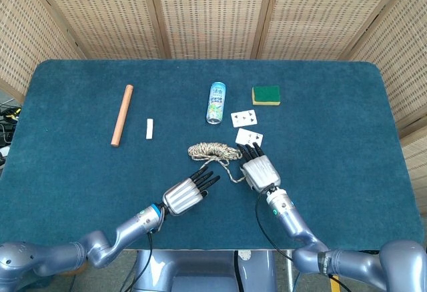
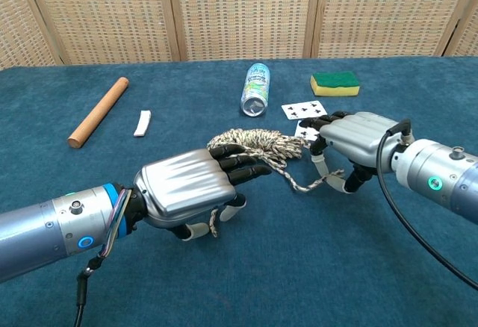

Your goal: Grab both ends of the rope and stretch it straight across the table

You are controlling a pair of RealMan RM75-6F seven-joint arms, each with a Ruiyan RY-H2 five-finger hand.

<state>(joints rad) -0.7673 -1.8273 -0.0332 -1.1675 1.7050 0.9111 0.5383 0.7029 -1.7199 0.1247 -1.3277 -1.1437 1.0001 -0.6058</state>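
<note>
rope (image 1: 212,151) | beige, braided | bundled coil, loose tails | table centre

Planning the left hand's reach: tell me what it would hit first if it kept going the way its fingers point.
Probably the coiled rope bundle: the left hand points up and right, its fingertips just short of it. Depth is unclear, so it might pass above.

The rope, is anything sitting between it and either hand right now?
Nothing visible does. The left hand is over one loose end of the rope, and the right hand is at the other end, beside the playing cards.
</note>
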